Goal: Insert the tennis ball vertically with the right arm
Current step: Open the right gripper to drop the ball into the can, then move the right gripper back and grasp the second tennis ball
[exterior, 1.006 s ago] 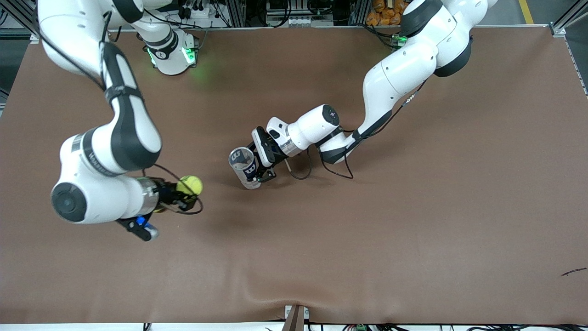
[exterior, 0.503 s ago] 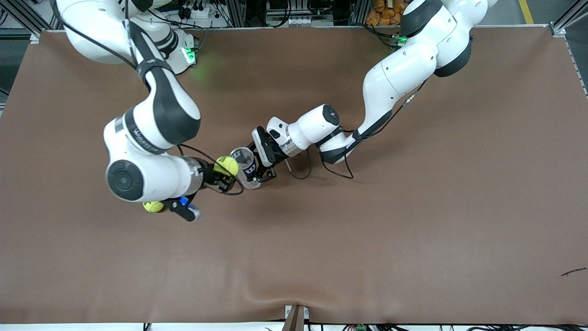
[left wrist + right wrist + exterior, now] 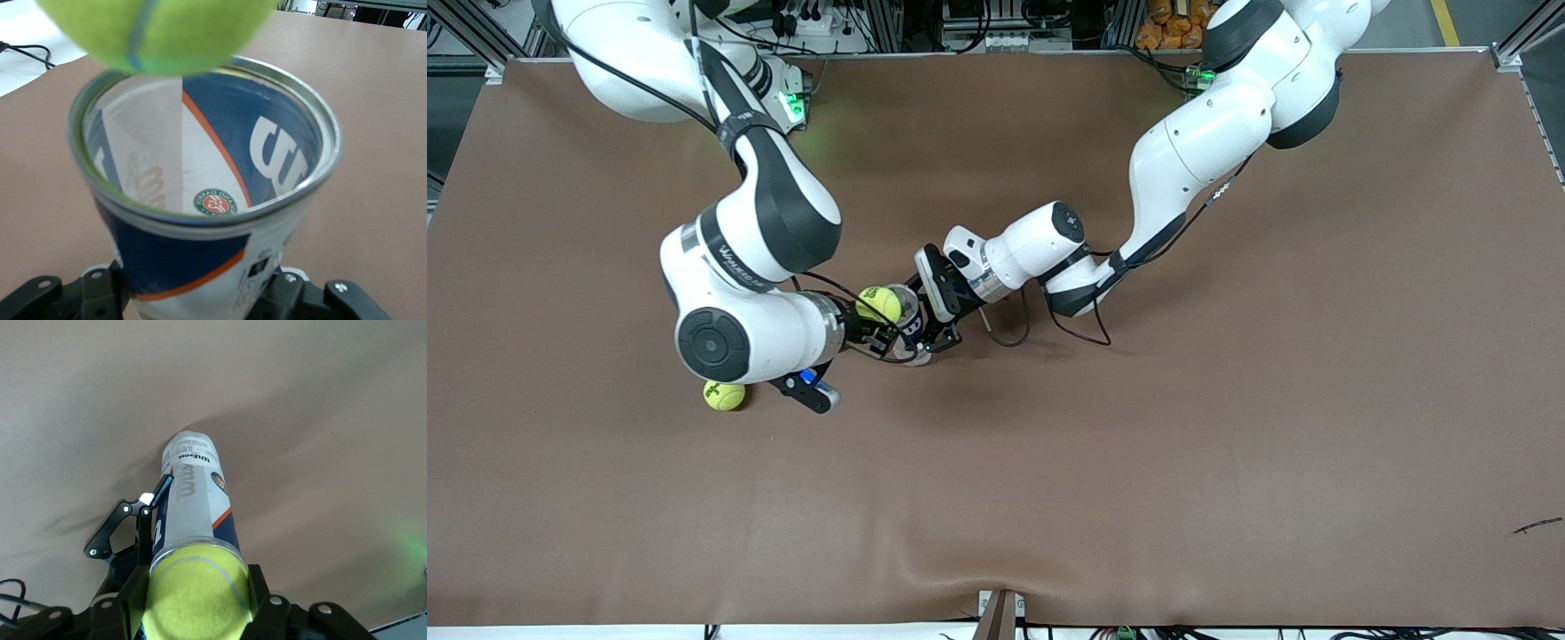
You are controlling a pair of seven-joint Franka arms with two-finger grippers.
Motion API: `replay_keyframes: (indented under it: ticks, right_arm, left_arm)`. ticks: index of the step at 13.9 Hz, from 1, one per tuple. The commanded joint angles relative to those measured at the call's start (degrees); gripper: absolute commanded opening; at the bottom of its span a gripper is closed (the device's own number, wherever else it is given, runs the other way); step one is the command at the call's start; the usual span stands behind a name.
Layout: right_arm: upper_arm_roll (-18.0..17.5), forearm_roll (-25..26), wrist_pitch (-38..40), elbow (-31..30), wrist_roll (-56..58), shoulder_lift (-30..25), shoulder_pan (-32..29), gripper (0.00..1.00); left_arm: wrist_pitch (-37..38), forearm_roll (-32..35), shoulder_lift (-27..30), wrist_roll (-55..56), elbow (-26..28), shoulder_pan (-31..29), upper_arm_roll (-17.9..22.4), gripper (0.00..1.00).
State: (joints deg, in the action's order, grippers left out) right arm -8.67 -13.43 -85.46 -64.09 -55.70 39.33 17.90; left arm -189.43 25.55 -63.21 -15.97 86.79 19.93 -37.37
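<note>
My right gripper (image 3: 877, 316) is shut on a yellow-green tennis ball (image 3: 879, 303) and holds it right at the open mouth of a clear tennis can (image 3: 911, 332) with a blue, white and orange label. My left gripper (image 3: 927, 325) is shut on the can's lower body and holds it upright. In the left wrist view the can's metal rim (image 3: 320, 120) opens wide with the ball (image 3: 160, 30) at its edge; my left gripper (image 3: 200, 297) clamps the can. In the right wrist view my right gripper (image 3: 198, 603) holds the ball (image 3: 198, 590) over the can (image 3: 193, 497).
A second tennis ball (image 3: 724, 395) lies on the brown table (image 3: 1138, 462), toward the right arm's end and nearer to the front camera than the can. A small dark scrap (image 3: 1536, 525) lies near the front edge at the left arm's end.
My right arm has carried the ball from the right arm's end of the table to the can's mouth. The second ball on the table has come into view. The left arm has not moved.
</note>
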Motion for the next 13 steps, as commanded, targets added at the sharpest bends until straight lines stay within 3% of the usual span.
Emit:
replay_keyframes:
  ticks: [1,2,3,9,13]
  right_arm:
    - [0.1,-0.5,-1.1,-2.7,-1.0,-1.0,-0.1,0.46]
    - [0.1,-0.5,-1.0,-2.7,-1.1,-1.0,-0.2,0.95]
    - [0.1,-0.5,-0.9,-2.7,-1.3,-1.0,-0.1,1.00]
    - [0.6,-0.5,-0.7,-1.0,-1.2,-1.4,-0.9,1.00]
    - [0.8,0.9,-3.9,1.8,3.2,-1.2,-10.1,1.00]
  left_arm:
    - [-0.9,0.9,1.2,0.3,1.4,-0.5,0.1,0.72]
    - [-0.9,0.9,1.2,0.3,1.4,-0.5,0.1,0.72]
    - [-0.9,0.9,1.2,0.3,1.5,-0.5,0.1,0.72]
    - [-0.9,0.9,1.2,0.3,1.5,-0.5,0.1,0.72]
    - [-0.9,0.9,1.2,0.3,1.5,-0.6,0.1,0.72]
